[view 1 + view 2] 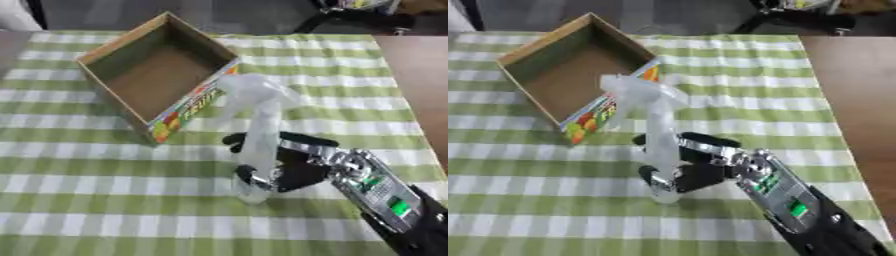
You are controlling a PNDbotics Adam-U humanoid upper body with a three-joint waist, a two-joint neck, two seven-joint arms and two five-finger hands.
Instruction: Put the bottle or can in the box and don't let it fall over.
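A clear plastic spray bottle [255, 135] with a white trigger head stands upright on the green checked tablecloth, just right of the box's near corner. My right hand [293, 162] comes in from the lower right and has its fingers and thumb curled round the bottle's lower body. The open cardboard box [118, 49] sits at the upper left, brown inside, with a colourful fruit print on its right wall. It holds nothing that I can see. My left hand shows in neither view.
The tablecloth [87, 190] covers most of the table; bare brown tabletop [420, 70] shows along the right edge. Dark chair legs or a stand [350, 17] sit beyond the far edge.
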